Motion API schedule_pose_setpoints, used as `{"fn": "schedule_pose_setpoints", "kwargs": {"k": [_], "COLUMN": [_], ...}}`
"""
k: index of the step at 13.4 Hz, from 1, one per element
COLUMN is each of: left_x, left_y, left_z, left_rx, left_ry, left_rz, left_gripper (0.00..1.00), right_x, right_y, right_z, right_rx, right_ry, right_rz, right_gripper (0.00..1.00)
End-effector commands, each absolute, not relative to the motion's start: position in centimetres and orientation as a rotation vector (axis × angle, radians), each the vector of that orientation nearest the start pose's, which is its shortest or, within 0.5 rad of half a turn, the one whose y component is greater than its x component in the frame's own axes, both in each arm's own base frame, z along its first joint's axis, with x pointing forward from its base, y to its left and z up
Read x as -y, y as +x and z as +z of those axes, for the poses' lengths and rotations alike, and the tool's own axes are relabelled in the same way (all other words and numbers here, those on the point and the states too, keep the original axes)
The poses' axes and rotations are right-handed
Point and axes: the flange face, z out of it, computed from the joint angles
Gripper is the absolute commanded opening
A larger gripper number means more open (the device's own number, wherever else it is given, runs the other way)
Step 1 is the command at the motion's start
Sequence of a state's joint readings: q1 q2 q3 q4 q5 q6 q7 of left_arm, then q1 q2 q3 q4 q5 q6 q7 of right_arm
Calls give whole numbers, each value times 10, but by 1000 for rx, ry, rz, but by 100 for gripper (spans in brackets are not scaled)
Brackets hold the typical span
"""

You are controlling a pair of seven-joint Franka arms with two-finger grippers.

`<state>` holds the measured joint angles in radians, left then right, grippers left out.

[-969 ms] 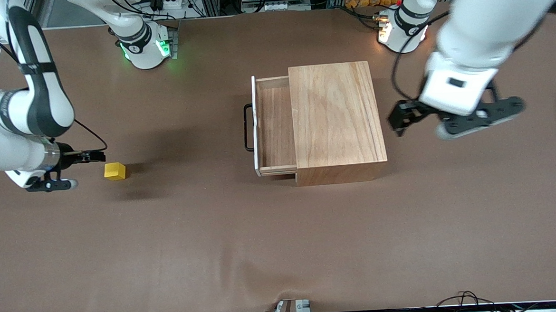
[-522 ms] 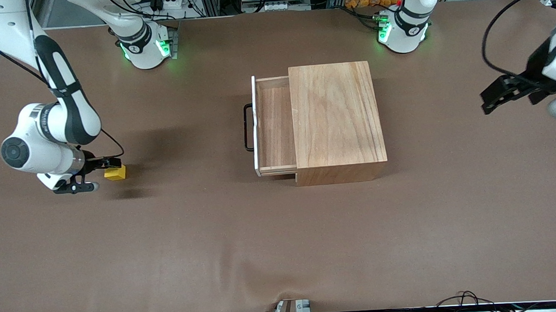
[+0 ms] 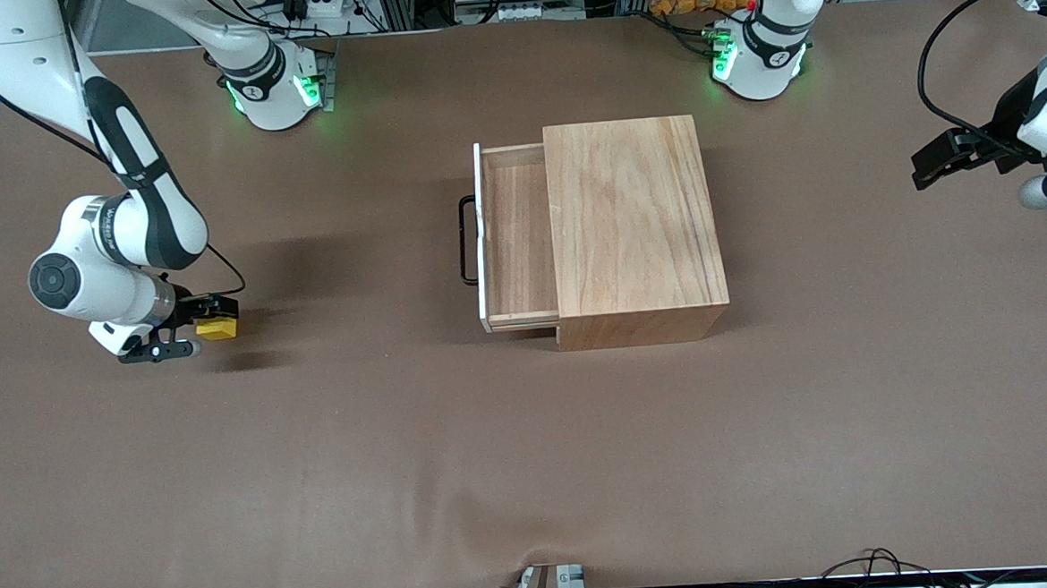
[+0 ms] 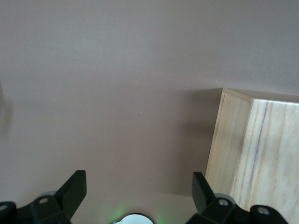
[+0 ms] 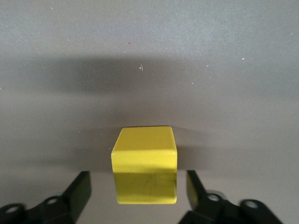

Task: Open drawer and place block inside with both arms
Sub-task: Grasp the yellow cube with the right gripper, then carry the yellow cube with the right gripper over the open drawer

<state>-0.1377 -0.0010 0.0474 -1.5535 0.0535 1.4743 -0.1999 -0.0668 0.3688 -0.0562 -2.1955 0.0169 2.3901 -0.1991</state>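
The drawer [image 3: 516, 236] stands pulled out. The left end effector [image 3: 973, 156] waits spread above the surface [image 3: 532, 455]. The right end effector [image 3: 207, 318], open, straddles the block [image 3: 217, 329]: probably light, rigid; pinch its flat sides.

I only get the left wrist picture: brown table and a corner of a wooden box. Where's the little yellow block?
Observer: The block sits on the table toward the right arm's end, well apart from the box.
Operator: Has anything got hold of it?
Observer: Not yet. The right gripper is open, with its fingers on either side of the block and gaps showing.
Operator: And the drawer?
Observer: The drawer is pulled out, with nothing in its visible part. The left arm waits, and the left gripper is open over the table's left-arm end.
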Motion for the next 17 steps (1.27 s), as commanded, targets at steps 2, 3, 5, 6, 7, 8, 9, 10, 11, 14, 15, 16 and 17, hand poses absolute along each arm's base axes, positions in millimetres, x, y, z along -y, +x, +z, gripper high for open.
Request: {"fn": "schedule_pose_setpoints", "kwargs": {"k": [2,3,5,6,7,8,9,10,11,14,15,16,17], "left_x": [41,43,47,48,49,50,49,49,47,40,39,36,35], "left_y": [499,501,508,510,512,515,515,515,516,516,516,516,517], "left_z": [629,634,651,653,655,653,653,653,651,651,651,651,650], "left_rx": [117,108,100,96,80,46,20,8,-3,-10,-8,2,4], "left_ry": [-3104,-3105,-3107,-3108,-3108,-3108,-3109,-3121,-3152,-3169,-3169,-3169,-3169], "left_rz": [-29,-45,-86,-93,-102,-97,-97,-95,-86,-82,-84,-84,-87], "left_gripper": [100,100,100,100,100,100,100,100,100,100,100,100,100], "right_x": [63,60,36,10,-19,-56,-106,-141,-187,-285,-311,-339,-373], "right_y": [530,538,561,571,581,591,594,595,589,554,542,529,513], "right_z": [202,216,262,287,312,343,375,403,424,447,450,453,453], "right_rx": [146,143,189,202,156,89,71,49,67,-17,-3,52,56], "right_ry": [-3101,-3090,-3059,-3051,-3052,-3057,-3065,-3068,-3068,-3021,-3001,-2984,-2982], "right_rz": [303,331,434,468,504,532,537,524,511,505,509,478,443], "right_gripper": [0,0,0,0,0,0,0,0,0,0,0,0,0]}}
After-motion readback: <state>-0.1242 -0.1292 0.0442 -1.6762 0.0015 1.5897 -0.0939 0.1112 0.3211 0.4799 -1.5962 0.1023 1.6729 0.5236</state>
